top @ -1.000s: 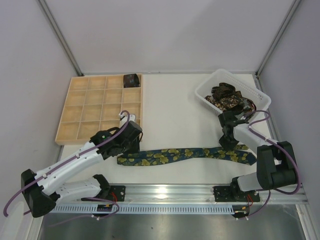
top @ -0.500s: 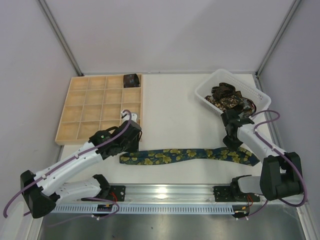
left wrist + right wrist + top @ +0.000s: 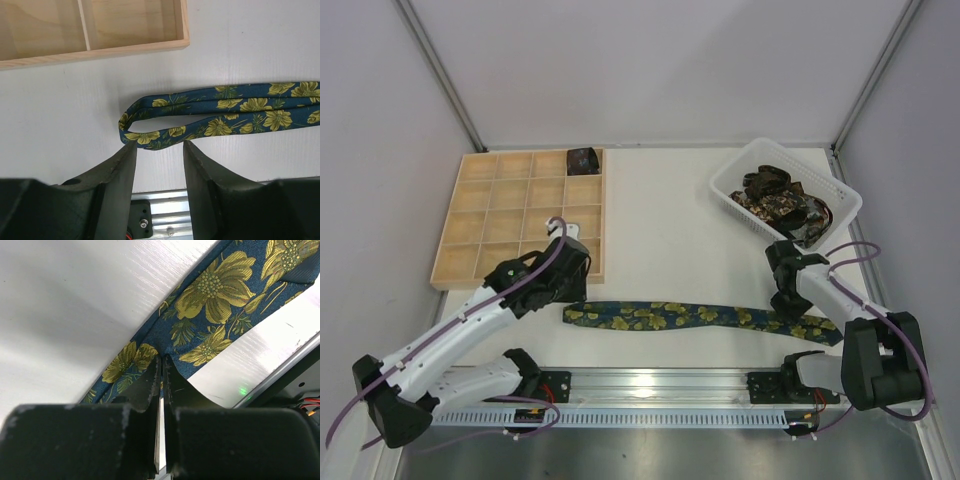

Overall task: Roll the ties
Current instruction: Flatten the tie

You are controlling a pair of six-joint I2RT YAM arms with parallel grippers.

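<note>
A navy tie [image 3: 670,316] with yellow-green flowers lies nearly straight across the front of the table. Its left end is folded back into a small loop [image 3: 142,131]. My left gripper [image 3: 159,146] hovers open right at that loop, its fingers empty; in the top view the left gripper [image 3: 572,288] sits above the tie's left end. My right gripper [image 3: 161,360] is shut, its tips pinching the navy tie [image 3: 210,290] near the wide right end, where the top view shows the right gripper [image 3: 788,308]. More dark ties [image 3: 782,203] fill the white basket [image 3: 735,163]. One rolled tie [image 3: 583,160] sits in a tray cell.
The pale wooden grid tray [image 3: 603,200] stands at the back left, its near edge [image 3: 100,50] just beyond the tie's loop. The basket is at the back right. A metal rail [image 3: 660,385] with both arm bases runs along the table's near edge.
My right gripper has moved toward the near right corner, dragging the tie's wide end with it. The tie now lies straighter. The left arm shifted slightly left.
</note>
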